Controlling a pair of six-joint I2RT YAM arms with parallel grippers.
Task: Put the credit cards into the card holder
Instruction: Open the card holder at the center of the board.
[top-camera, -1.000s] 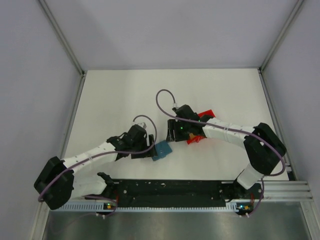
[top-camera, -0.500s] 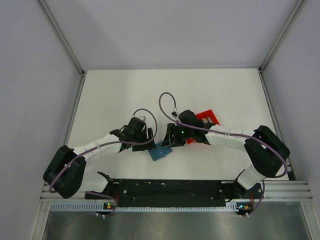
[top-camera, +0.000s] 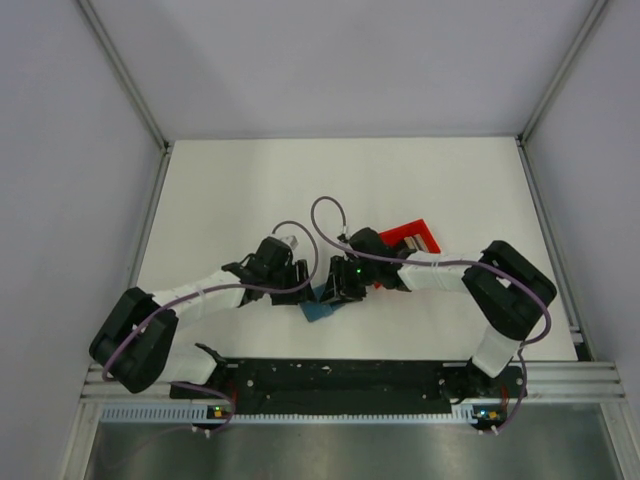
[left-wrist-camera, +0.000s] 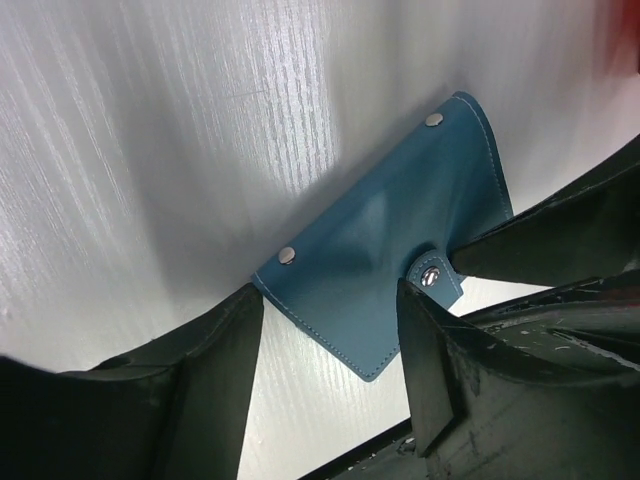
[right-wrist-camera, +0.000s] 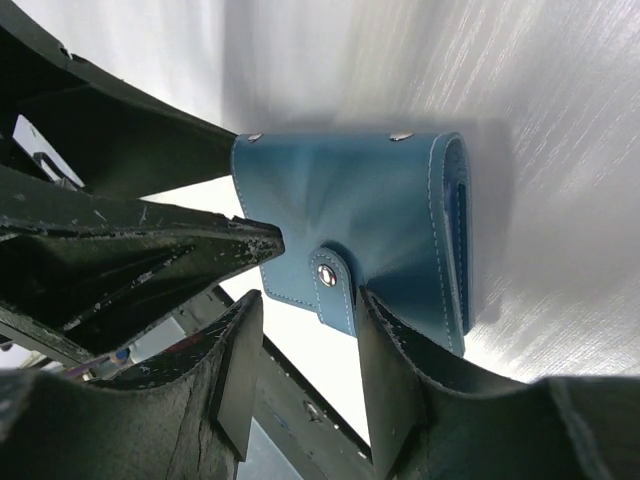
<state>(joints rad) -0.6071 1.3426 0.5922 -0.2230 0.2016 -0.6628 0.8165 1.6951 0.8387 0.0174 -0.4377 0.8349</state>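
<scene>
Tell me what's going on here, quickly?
Both arms meet at a closed teal wallet lying flat on the table, near its front middle. The left gripper is open, with its fingers on either side of one end of the wallet. The right gripper is open too, straddling the fastened snap tab. Neither looks clamped. A red bin sits behind the right arm. No cards show clearly in any view.

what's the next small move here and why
Probably close the right gripper on the snap tab while the left gripper pinches the card holder to steady it. The holder lies snapped shut, both grippers are open and straddle its edge, and nothing can go in until the tab is pulled free.
</scene>
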